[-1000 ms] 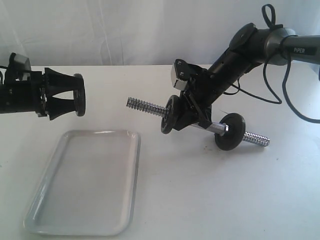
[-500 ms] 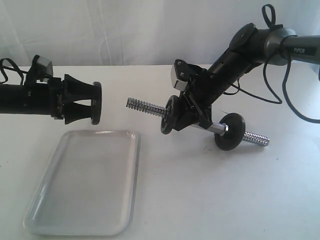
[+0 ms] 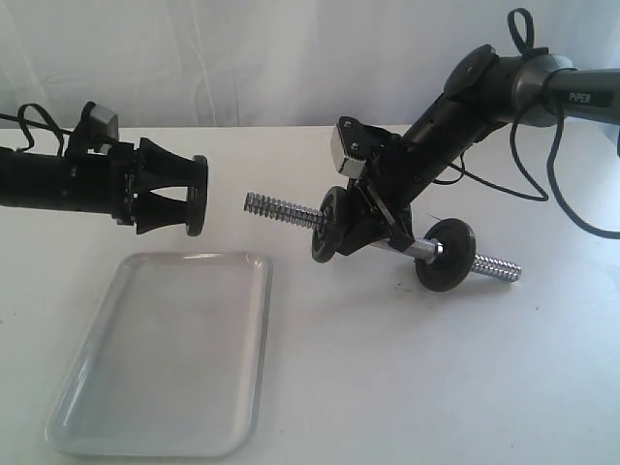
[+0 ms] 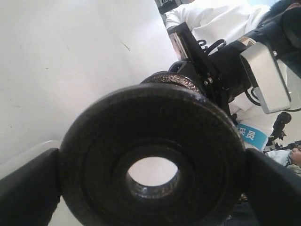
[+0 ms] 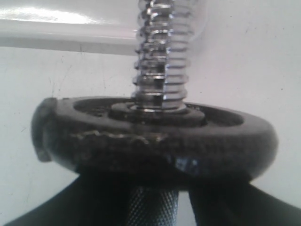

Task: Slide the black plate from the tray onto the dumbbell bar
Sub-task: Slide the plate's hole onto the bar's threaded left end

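Observation:
My left gripper [image 3: 194, 197] is spread wide around the black plate [image 3: 198, 197], held on edge above the table beyond the tray's [image 3: 260, 320] far rim. In the left wrist view the plate [image 4: 155, 117] fills the frame between my fingers [image 4: 28, 188], and white shows through its hole. The dumbbell bar [image 3: 281, 208] hangs tilted, its threaded left end a short gap from the plate. My right gripper [image 3: 376, 231] is shut on the bar's middle. Two other black discs [image 3: 327, 225] [image 3: 447, 254] sit on the bar. The right wrist view shows one disc [image 5: 155, 136] below the threaded end [image 5: 162, 56].
The white tray lies on the table at the front left with nothing in it; its rim [image 5: 70, 28] shows in the right wrist view. The right arm [image 3: 504, 87] and its cables reach in from the back right. A white curtain backs the table.
My left gripper has carried the black plate to the right, closer to the bar's threaded left end. The right arm and bar have stayed put.

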`<move>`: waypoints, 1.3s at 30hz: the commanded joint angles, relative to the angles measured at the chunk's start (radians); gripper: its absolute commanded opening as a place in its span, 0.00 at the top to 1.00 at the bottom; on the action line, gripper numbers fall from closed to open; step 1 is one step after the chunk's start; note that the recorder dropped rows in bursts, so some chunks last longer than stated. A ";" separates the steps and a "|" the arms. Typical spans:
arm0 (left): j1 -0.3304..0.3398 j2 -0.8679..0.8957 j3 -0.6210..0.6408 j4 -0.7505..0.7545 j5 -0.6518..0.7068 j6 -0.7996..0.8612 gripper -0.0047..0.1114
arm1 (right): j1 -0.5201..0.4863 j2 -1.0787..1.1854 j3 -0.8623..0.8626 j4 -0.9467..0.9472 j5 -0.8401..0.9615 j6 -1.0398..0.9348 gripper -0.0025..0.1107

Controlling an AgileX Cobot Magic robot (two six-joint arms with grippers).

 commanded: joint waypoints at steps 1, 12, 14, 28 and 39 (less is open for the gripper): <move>-0.039 -0.002 -0.042 -0.039 0.101 -0.035 0.96 | -0.008 -0.037 -0.016 0.065 0.009 -0.027 0.98; -0.092 0.042 -0.072 -0.055 0.101 -0.052 0.96 | -0.008 -0.037 -0.016 0.063 0.009 -0.027 0.98; -0.095 0.042 -0.074 -0.062 0.101 -0.041 0.96 | -0.008 -0.037 -0.016 0.063 0.009 -0.027 0.98; -0.118 0.042 -0.082 -0.125 0.101 -0.001 0.96 | -0.008 -0.037 -0.016 0.063 0.009 -0.027 0.98; -0.131 0.042 -0.082 -0.106 0.101 0.000 0.96 | -0.008 -0.037 -0.016 0.063 0.009 -0.027 0.98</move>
